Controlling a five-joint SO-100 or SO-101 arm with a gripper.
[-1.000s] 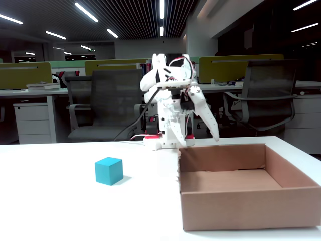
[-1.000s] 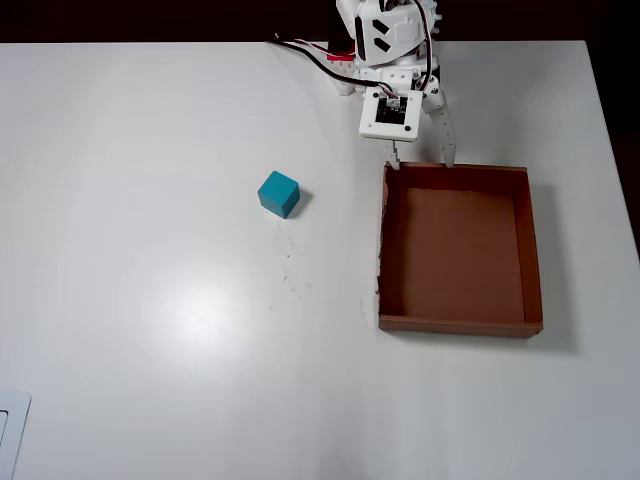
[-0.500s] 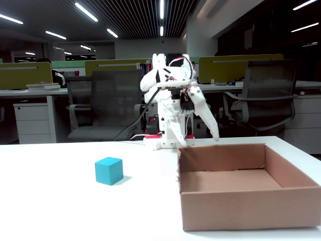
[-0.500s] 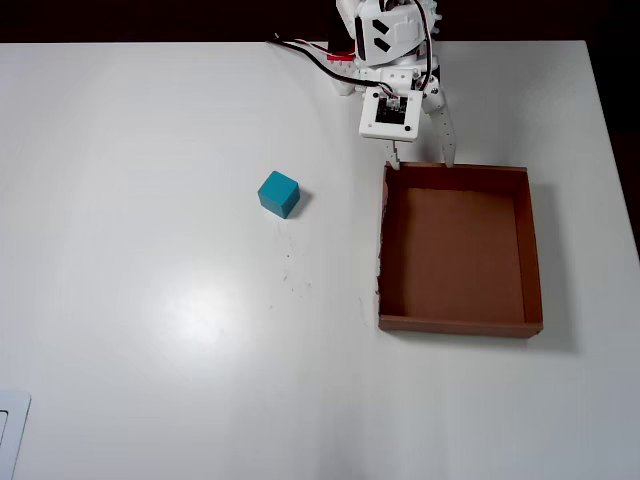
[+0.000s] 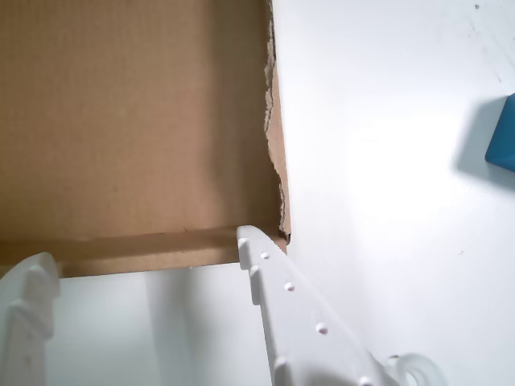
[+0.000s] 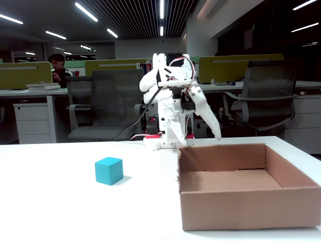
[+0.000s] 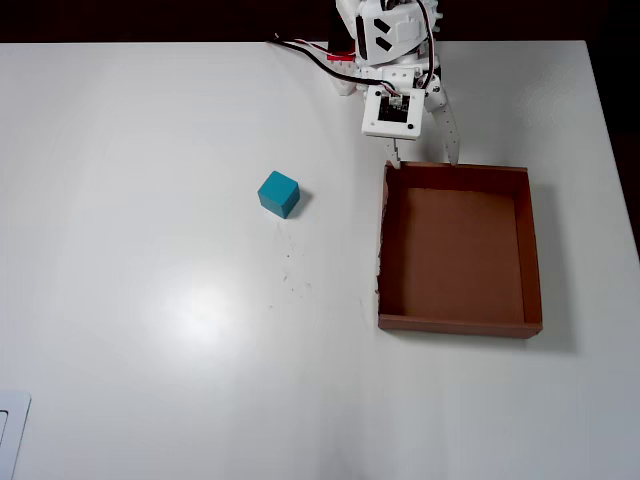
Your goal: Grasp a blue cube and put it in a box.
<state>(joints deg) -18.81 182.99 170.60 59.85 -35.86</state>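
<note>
A: In the wrist view, the white two-finger gripper [image 5: 145, 261] has its fingers spread wide apart with nothing between them, and they point at the near wall of the wide, shallow brown cardboard box [image 5: 129, 121]. One fingertip sits close to the box's torn corner. The small teal-blue cube [image 5: 503, 133] is only a sliver at the right edge, resting on the white table [image 5: 378, 161].

B: And from the fixed view?

A: The gripper [image 6: 200, 138] hangs low behind the box [image 6: 246, 208], fingers parted and empty. The cube [image 6: 109, 170] sits on the table [image 6: 50, 201] to the left of the box, well apart from both it and the arm. An office with desks and chairs fills the background.

B: Does the overhead view agree?

A: Yes. The gripper [image 7: 425, 160] is just at the box's [image 7: 532, 250] top wall, while the cube [image 7: 279, 193] lies to the left, rotated a little against the table edges [image 7: 150, 350]. The box is empty.

B: So what could go wrong?

A: The task looks barely begun. If the arm swings towards the cube without lifting, a finger might catch the cardboard wall and drag the light box. And because the cube sits turned, a badly aligned close could pinch its corners and twist or push it away.
</note>
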